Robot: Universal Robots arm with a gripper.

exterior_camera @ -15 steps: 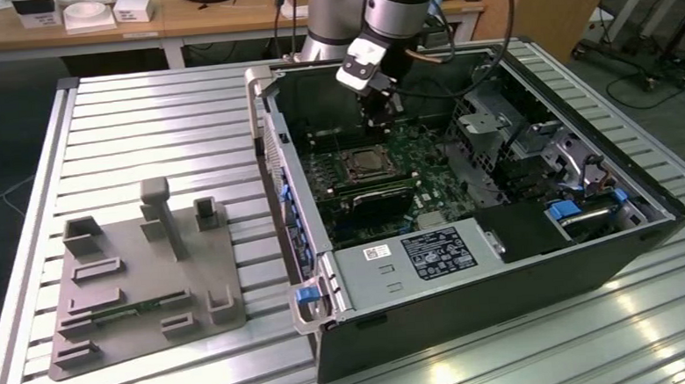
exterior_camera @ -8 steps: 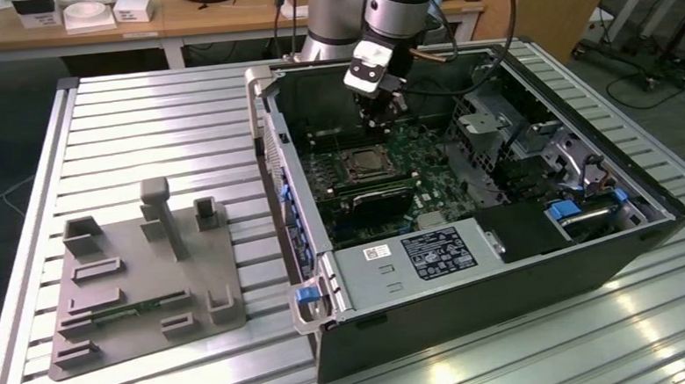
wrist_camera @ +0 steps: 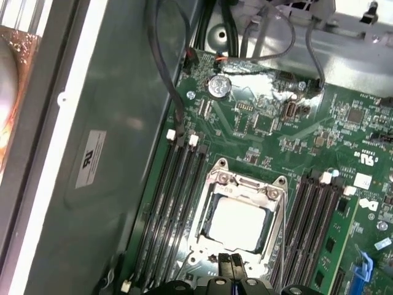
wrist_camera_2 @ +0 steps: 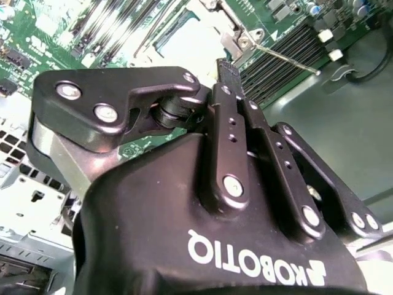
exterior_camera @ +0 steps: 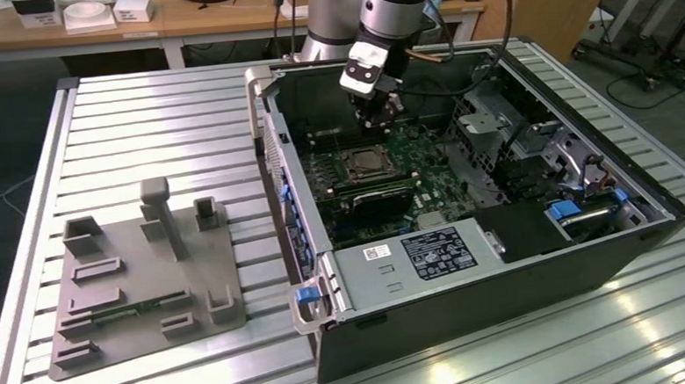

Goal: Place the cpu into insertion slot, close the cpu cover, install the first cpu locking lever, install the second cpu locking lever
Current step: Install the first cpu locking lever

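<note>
Just beside the end effector [wrist_camera: 230,263], the seated cpu [wrist_camera: 238,224].

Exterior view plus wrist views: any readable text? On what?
Gripper body: white brand lettering, left unquoted.
Power supply box label: too small to read.
Case wall sticker: UL mark, the rest too small to read.
Motherboard white print: too small to read.

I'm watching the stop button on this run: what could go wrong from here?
1. The shut gripper sits right at the edge of the cpu cover. A downward push there could scrape the cpu.
2. In the second wrist view, the thin locking lever crosses in front of the memory slots. A fingertip slipping off it might strike them.
</note>
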